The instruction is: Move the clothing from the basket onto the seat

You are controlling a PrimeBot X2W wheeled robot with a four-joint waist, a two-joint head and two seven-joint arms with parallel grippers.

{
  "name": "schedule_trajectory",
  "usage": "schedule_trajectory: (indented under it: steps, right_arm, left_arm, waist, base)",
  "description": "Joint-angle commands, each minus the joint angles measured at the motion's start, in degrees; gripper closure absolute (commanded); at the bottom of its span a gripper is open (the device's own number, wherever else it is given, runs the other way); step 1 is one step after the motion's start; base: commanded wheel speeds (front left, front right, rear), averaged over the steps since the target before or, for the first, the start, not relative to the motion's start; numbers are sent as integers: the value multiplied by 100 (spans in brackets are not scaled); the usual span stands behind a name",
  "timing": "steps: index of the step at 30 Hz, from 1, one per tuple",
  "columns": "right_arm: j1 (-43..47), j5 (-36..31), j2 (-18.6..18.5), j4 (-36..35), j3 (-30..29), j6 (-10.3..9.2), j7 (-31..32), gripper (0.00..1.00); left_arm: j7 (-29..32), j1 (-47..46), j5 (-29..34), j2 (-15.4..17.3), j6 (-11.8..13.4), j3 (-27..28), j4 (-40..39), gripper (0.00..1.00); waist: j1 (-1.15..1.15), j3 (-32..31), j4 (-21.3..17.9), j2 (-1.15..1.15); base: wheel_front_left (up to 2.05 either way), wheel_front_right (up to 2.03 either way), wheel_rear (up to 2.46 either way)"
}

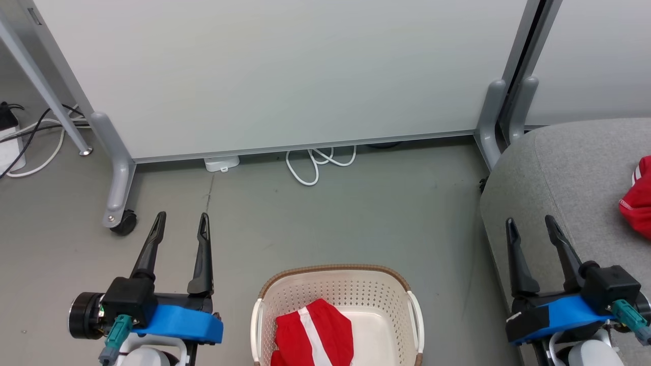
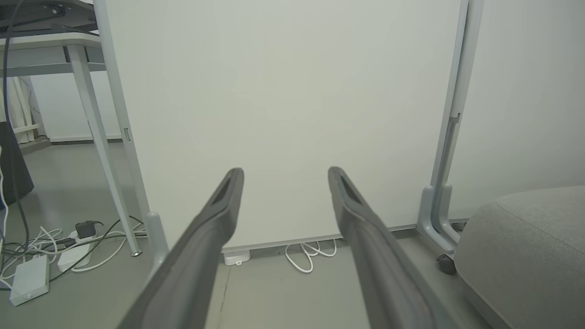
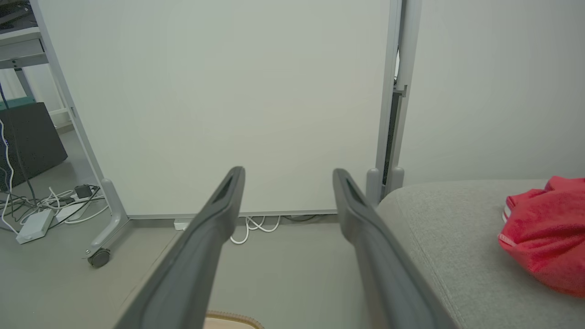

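Left gripper (image 1: 183, 215) wide and empty, basket (image 1: 335, 270) between, right gripper (image 1: 530, 220) the same.
The left gripper hangs beside the basket, fingers toward the partition (image 1: 285, 76), likely a rest pose that leaves the view clear. A red garment (image 1: 315, 333) lies crumpled in the basket's left half, open to a reach from above. The right gripper hangs over the seat (image 1: 559, 168) edge. Farther right, a second garment (image 1: 638, 203) lies on the seat, so roughly half the job looks done.

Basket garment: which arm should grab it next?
Left, probably: the garment lies in the left half of the basket, nearer the open left gripper; the open right gripper is by the seat.
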Motion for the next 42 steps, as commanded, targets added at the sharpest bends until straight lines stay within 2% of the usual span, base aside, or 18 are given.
schedule_trajectory:
  steps: [1, 13, 27, 34, 42]
  right_arm:
    - [116, 25, 15, 24, 8, 1, -1, 0]
    - [450, 252, 32, 170, 132, 1, -1, 0]
    - [385, 318, 33, 216, 198, 1, -1, 0]
    - [221, 339, 32, 185, 227, 1, -1, 0]
    - [-151, 249, 31, 59, 222, 1, -1, 0]
  left_arm:
    - [-17, 49, 55, -31, -23, 29, -3, 0]
    - [-17, 220, 137, -124, -129, 200, 130, 0]
    - [-17, 212, 199, -165, -147, 277, 136, 0]
    - [-17, 10, 80, -124, -150, 93, 238, 0]
    - [-17, -707, -113, 188, -151, -505, 543, 0]
  waist:
    - [1, -33, 38, 0]
    - [1, -85, 159, 0]
    - [1, -82, 140, 0]
    - [1, 33, -32, 0]
    - [1, 580, -352, 0]
  base:
    - [0, 0, 0]
    - [0, 0, 0]
    - [0, 0, 0]
    - [0, 0, 0]
    - [0, 0, 0]
